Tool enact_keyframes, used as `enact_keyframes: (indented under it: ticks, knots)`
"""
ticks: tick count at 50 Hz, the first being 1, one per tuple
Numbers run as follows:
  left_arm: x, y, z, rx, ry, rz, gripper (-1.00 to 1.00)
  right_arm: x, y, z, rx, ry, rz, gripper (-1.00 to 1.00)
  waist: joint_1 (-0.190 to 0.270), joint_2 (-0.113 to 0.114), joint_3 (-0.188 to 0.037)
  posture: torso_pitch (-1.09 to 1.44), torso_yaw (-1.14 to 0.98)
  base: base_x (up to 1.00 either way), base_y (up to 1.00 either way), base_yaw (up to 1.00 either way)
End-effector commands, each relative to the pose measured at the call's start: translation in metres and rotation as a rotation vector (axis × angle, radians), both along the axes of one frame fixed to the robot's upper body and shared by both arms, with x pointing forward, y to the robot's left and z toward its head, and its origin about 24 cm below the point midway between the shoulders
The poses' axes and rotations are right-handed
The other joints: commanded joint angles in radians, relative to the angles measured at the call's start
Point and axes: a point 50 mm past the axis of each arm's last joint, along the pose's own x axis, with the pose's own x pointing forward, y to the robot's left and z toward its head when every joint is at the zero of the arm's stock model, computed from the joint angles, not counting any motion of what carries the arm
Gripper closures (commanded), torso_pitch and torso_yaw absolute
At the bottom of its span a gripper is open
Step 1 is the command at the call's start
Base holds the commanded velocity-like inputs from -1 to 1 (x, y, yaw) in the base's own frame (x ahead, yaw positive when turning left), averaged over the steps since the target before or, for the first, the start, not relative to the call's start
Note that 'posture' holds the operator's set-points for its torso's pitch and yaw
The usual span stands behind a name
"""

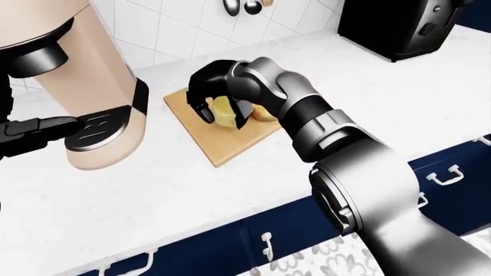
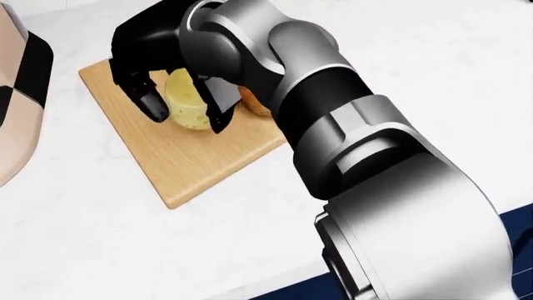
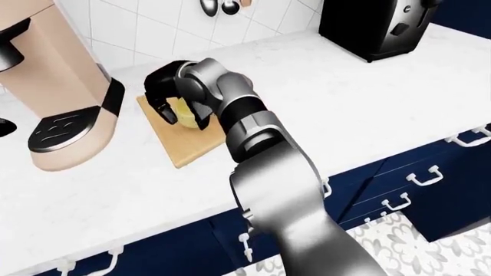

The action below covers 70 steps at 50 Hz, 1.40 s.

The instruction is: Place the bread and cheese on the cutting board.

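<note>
The wooden cutting board [image 2: 192, 169] lies on the white counter at the left of the head view. My right hand [image 2: 187, 115] hangs over its upper part, black fingers [image 2: 218, 112] and thumb closed round the yellow holed cheese, low over the board. The brown bread [image 2: 254, 101] sits on the board's right edge, mostly hidden behind my forearm. At the left edge of the left-eye view a black shape, apparently my left hand [image 1: 38, 131], hovers beside the coffee machine; its fingers are unclear.
A beige coffee machine [image 1: 84, 86] stands left of the board. A black appliance [image 1: 399, 26] sits at the top right, and utensils [image 1: 244, 6] hang on the tiled wall. Blue cabinets [image 1: 453, 178] run under the counter edge.
</note>
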Motion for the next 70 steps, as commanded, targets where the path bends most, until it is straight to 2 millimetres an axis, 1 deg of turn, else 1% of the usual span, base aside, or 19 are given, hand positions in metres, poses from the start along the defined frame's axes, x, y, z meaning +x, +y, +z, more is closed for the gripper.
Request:
enact_keyframes:
  ticks: [1,2,3,4,12,17,23,25,26,36,37,40,48,56,61,66,70]
  knots:
    - [-0.006,-0.001,0.013,0.033,-0.064,0.01,-1.0,-0.004,0.005,0.029,0.055,-0.086,0.023,-0.25,-0.001,0.009,-0.028,0.0,0.0,0.0,0.0,0.0]
    - [-0.006,0.0,0.013,0.034,-0.064,0.011,-1.0,-0.004,0.004,0.028,0.053,-0.084,0.024,-0.49,-0.001,0.009,-0.027,0.0,0.0,0.0,0.0,0.0]
    - [-0.006,0.0,0.013,0.034,-0.064,0.012,-1.0,-0.004,0.005,0.028,0.054,-0.084,0.026,-0.87,-0.001,0.009,-0.027,0.0,0.0,0.0,0.0,0.0]
    - [-0.006,0.0,0.014,0.034,-0.066,0.012,-1.0,-0.004,0.005,0.028,0.056,-0.084,0.027,-1.0,-0.001,0.009,-0.027,0.0,0.0,0.0,0.0,0.0]
    - [-0.007,0.001,0.014,0.033,-0.066,0.014,-1.0,-0.005,0.005,0.03,0.052,-0.082,0.029,-1.0,-0.001,0.008,-0.028,0.0,0.0,0.0,0.0,0.0]
    - [-0.006,0.0,0.014,0.034,-0.066,0.013,-1.0,-0.005,0.003,0.035,0.038,-0.075,0.021,-1.0,-0.001,0.008,-0.027,0.0,0.0,0.0,0.0,0.0]
    - [-0.006,0.0,0.015,0.033,-0.068,0.013,-1.0,-0.005,-0.001,0.044,-0.002,-0.016,-0.012,-1.0,-0.002,0.006,-0.025,0.0,0.0,0.0,0.0,0.0]
    - [-0.006,0.0,0.015,0.033,-0.068,0.012,-1.0,-0.006,-0.002,0.048,-0.004,-0.007,-0.018,-1.0,-0.002,0.006,-0.025,0.0,0.0,0.0,0.0,0.0]
    - [-0.006,-0.001,0.015,0.033,-0.068,0.01,-1.0,-0.007,-0.002,0.054,0.011,0.003,-0.019,-1.0,-0.003,0.006,-0.025,0.0,0.0,0.0,0.0,0.0]
    - [-0.004,-0.003,0.016,0.037,-0.067,0.003,-1.0,-0.016,-0.006,0.087,0.034,-0.013,0.029,-1.0,-0.004,0.007,-0.02,0.0,0.0,0.0,0.0,0.0]
    - [-0.004,-0.003,0.016,0.037,-0.068,0.003,-1.0,-0.017,-0.008,0.092,0.034,-0.018,0.031,-1.0,-0.004,0.007,-0.02,0.0,0.0,0.0,0.0,0.0]
    - [-0.004,-0.004,0.016,0.038,-0.067,0.001,-1.0,-0.019,-0.013,0.101,0.032,-0.03,0.031,-1.0,-0.005,0.006,-0.019,0.0,0.0,0.0,0.0,0.0]
    - [-0.002,-0.006,0.02,0.041,-0.071,-0.003,-1.0,-0.021,-0.027,0.118,0.043,-0.03,0.023,-1.0,-0.005,0.004,-0.016,0.0,0.0,0.0,0.0,0.0]
    - [-0.002,-0.007,0.022,0.044,-0.073,-0.003,-1.0,-0.017,-0.053,0.132,0.055,-0.051,-0.035,-1.0,-0.004,0.001,-0.014,0.0,0.0,0.0,0.0,0.0]
    - [-0.002,-0.007,0.024,0.047,-0.076,-0.004,-1.0,-0.016,-0.065,0.138,0.063,-0.054,-0.065,-1.0,-0.004,0.0,-0.013,0.0,0.0,0.0,0.0,0.0]
    - [-0.002,-0.006,0.024,0.046,-0.077,-0.004,-1.0,-0.018,-0.078,0.149,0.085,-0.049,-0.081,-1.0,-0.003,-0.002,-0.013,0.0,0.0,0.0,0.0,0.0]
    - [-0.001,-0.007,0.024,0.048,-0.076,-0.006,-1.0,-0.018,-0.086,0.151,0.095,-0.045,-0.082,-1.0,-0.003,-0.003,-0.011,0.0,0.0,0.0,0.0,0.0]
